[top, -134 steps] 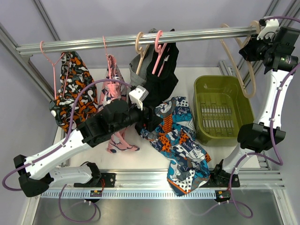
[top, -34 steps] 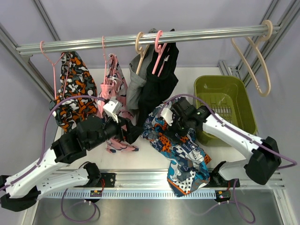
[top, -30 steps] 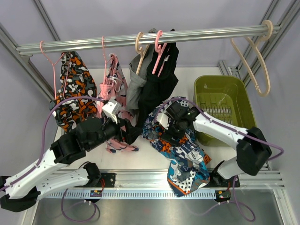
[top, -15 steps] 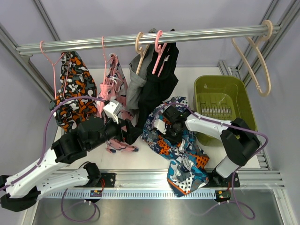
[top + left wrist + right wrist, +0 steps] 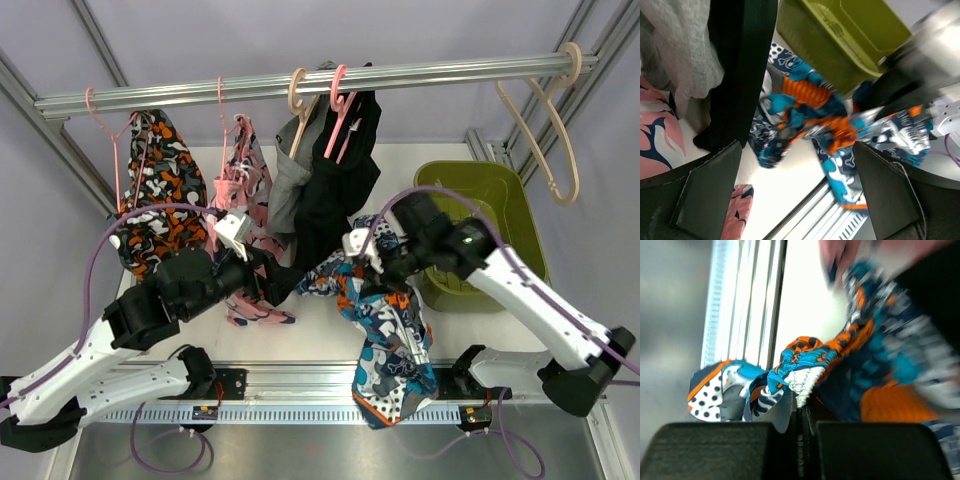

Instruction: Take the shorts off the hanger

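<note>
The blue-orange-white patterned shorts (image 5: pixel 385 330) are off any hanger and dangle from my right gripper (image 5: pixel 362 262), which is shut on a bunched edge of them (image 5: pixel 805 371) above the table. The plain black shorts (image 5: pixel 340 175) hang on a pink hanger (image 5: pixel 338 100) at the rail's middle. The plain grey shorts (image 5: pixel 288 175) hang beside them on a beige hanger (image 5: pixel 298 92). My left gripper (image 5: pixel 268 278) is open and empty, low beside the black shorts' hem (image 5: pixel 742 65). In the left wrist view the patterned shorts (image 5: pixel 825 120) hang ahead between its fingers (image 5: pixel 705 195).
An orange-black-white garment (image 5: pixel 155 195) and a pink floral one (image 5: pixel 240 175) hang on pink hangers at the left. A green basket (image 5: pixel 500 195) stands at the right, also seen in the left wrist view (image 5: pixel 840 35). An empty beige hanger (image 5: pixel 545 105) hangs at the rail's right end.
My right gripper came down from the rail's right end, shut on the patterned shorts and lifted them off the table. My left gripper drew back slightly from the black shorts.
</note>
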Tool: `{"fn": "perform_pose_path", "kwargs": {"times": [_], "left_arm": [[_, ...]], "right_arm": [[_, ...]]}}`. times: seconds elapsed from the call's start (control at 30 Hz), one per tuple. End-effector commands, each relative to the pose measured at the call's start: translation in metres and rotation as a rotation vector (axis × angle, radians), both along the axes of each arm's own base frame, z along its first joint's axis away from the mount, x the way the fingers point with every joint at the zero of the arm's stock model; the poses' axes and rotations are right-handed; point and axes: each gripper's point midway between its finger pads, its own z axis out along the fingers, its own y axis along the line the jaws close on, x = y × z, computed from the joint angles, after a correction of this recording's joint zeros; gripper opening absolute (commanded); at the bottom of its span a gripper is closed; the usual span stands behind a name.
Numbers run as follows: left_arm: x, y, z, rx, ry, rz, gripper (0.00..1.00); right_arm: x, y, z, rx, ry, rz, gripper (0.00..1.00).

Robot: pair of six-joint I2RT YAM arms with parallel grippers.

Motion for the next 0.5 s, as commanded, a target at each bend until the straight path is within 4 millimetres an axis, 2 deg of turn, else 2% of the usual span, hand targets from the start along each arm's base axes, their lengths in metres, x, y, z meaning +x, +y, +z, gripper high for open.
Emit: {"fn": "perform_pose_path", "kwargs": {"times": [0.0,0.07,0.1,0.17,0.2,0.23,0.27,0.3,0.37,0.4,0.47], "left_arm": [[-0.001,-0.001,0.04,-0.098,-0.088,-0.013,0.99],[-0.001,-0.003,0.042,-0.101,-0.093,-0.021,0.99],[0.0,-0.003,0.043,-0.101,-0.095,-0.02,0.99],[0.0,-0.004,0.044,-0.101,-0.1,-0.024,0.99],[0.0,-0.005,0.044,-0.099,-0.1,-0.026,0.99],[0.0,-0.006,0.044,-0.102,-0.101,-0.029,0.99],[0.001,-0.007,0.045,-0.105,-0.103,-0.029,0.99],[0.001,-0.008,0.045,-0.106,-0.103,-0.03,0.99],[0.001,-0.01,0.046,-0.112,-0.108,-0.035,0.99],[0.001,-0.011,0.046,-0.111,-0.107,-0.038,0.99],[0.001,-0.012,0.047,-0.108,-0.112,-0.045,0.99]], "right_arm": [[-0.01,-0.003,0.093,0.211,-0.081,0.052,0.0],[-0.004,-0.011,0.12,0.247,-0.154,0.024,0.0],[0.003,-0.018,0.151,0.294,-0.242,-0.009,0.0],[0.012,-0.026,0.181,0.337,-0.335,-0.067,0.0],[0.019,-0.036,0.216,0.396,-0.435,-0.123,0.0],[0.024,-0.041,0.233,0.423,-0.483,-0.159,0.0],[0.034,-0.047,0.255,0.459,-0.544,-0.228,0.0],[0.034,-0.056,0.283,0.506,-0.611,-0.28,0.0],[0.052,-0.075,0.323,0.567,-0.711,-0.453,0.0],[0.051,-0.084,0.345,0.603,-0.765,-0.501,0.0],[0.064,-0.107,0.37,0.628,-0.83,-0.658,0.0]]}}
